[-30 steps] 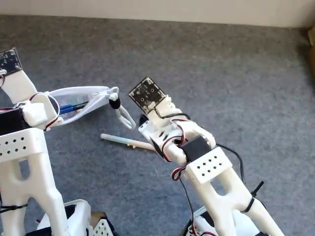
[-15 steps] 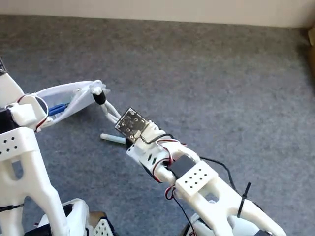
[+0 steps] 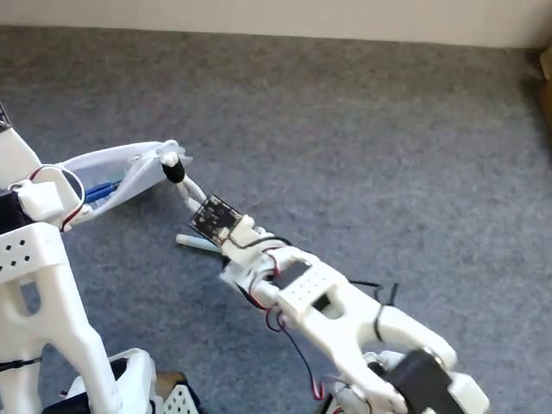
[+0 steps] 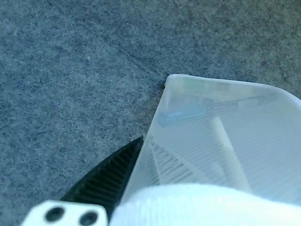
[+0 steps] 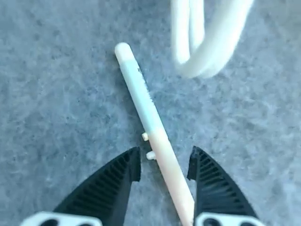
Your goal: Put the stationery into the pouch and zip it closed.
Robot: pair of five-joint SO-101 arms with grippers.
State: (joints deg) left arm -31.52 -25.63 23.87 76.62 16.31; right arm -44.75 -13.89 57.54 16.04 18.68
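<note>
A translucent white pouch [image 3: 121, 172] lies at the left on the grey carpet, with a blue pen [image 3: 102, 191] inside it. My left gripper [image 4: 136, 188] is shut on the pouch [image 4: 221, 141] at its near end. The black zipper pull [image 3: 175, 171] with a white cord loop [image 5: 202, 42] hangs off the pouch's right end. A pale pen [image 3: 197, 242] lies on the carpet just below the pouch. My right gripper [image 5: 165, 153] is open and low over this pen [image 5: 141, 99], one finger on each side of its shaft.
The left arm's white base [image 3: 52, 302] stands at the lower left. The right arm [image 3: 345, 310] stretches in from the lower right. Bare grey carpet [image 3: 388, 129] spreads over the back and right. A pale wall edge [image 3: 302, 17] runs along the far side.
The right arm has swung left and lowered over the loose pen. The pouch's right end with the zipper pull shifted a little left and has since kept still.
</note>
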